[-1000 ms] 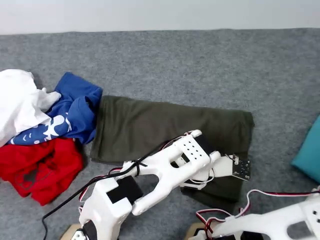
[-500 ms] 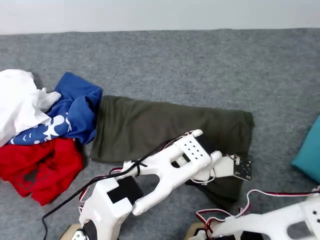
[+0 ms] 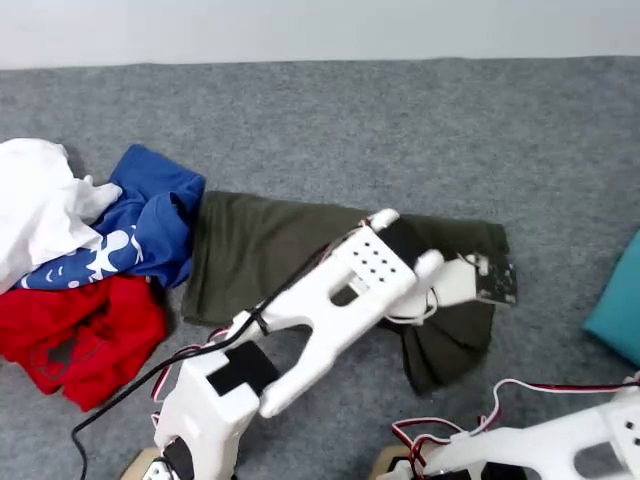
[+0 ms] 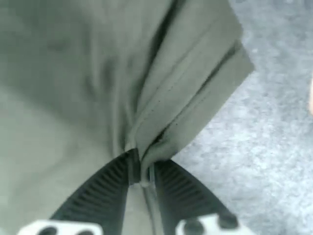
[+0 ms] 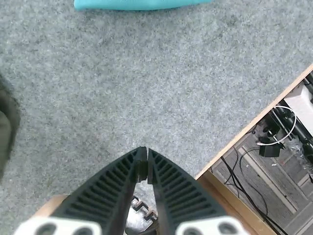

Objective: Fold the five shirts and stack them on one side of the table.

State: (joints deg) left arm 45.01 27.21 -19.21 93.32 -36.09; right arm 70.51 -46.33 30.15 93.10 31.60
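left gripper (image 4: 142, 169): clamped on olive shirt (image 3: 265, 255) near corner, cloth bunched, likely to fold it over | right gripper (image 5: 145, 159): closed, empty, parked over desk (image 3: 400, 130) right of olive shirt | white shirt (image 3: 35, 200), blue shirt (image 3: 150, 220), red shirt (image 3: 80, 330): heaped left of it, unfolded | teal shirt (image 3: 620, 300): well right of it

Olive shirt (image 3: 270, 255) is matt cloth, table cover (image 3: 400, 130) rough felt.
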